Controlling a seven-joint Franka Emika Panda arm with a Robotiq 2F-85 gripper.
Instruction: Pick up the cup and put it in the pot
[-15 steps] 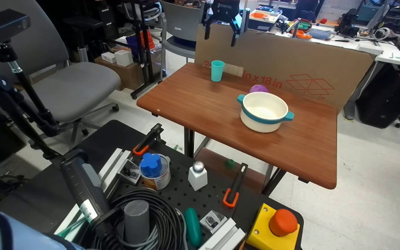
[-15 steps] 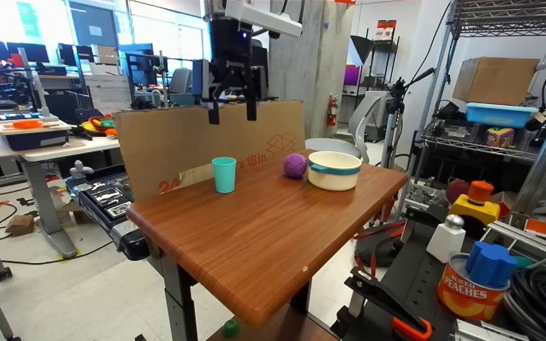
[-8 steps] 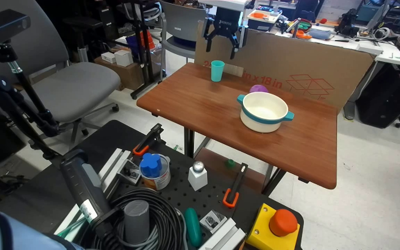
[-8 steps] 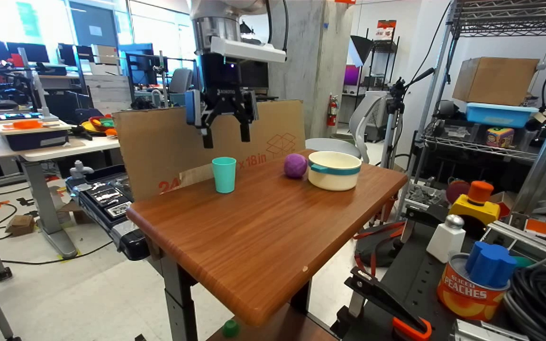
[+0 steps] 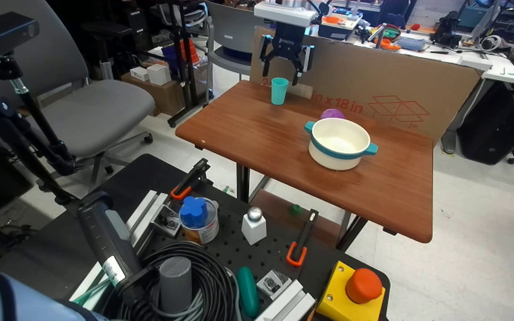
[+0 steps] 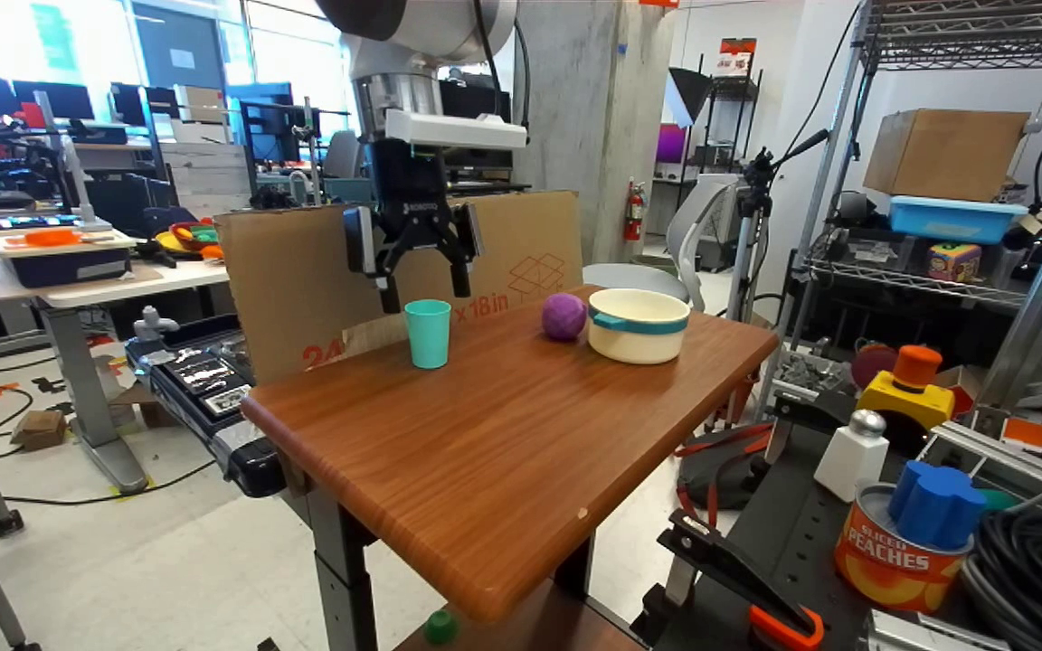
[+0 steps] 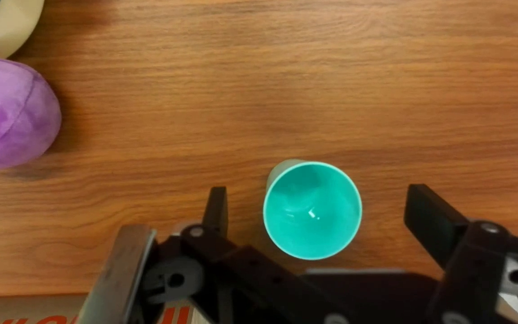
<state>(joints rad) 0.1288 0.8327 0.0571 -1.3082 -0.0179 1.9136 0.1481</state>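
Note:
The cup is a plain teal tumbler standing upright near the table's back edge by the cardboard; it also shows in an exterior view and the wrist view. The pot is wide and cream-white with a teal band and handles, also in an exterior view; only its edge shows in the wrist view. My gripper is open and empty, pointing down just above the cup. In the wrist view the fingers lie either side of the cup's rim, apart from it.
A purple ball sits beside the pot, between it and the cup side, also in the wrist view. A cardboard sheet stands along the back edge of the wooden table. A black cart with tools stands in front.
My gripper has come down toward the cup, shifting slightly left in both exterior views, and has stayed open. The cup, pot and ball have not moved.

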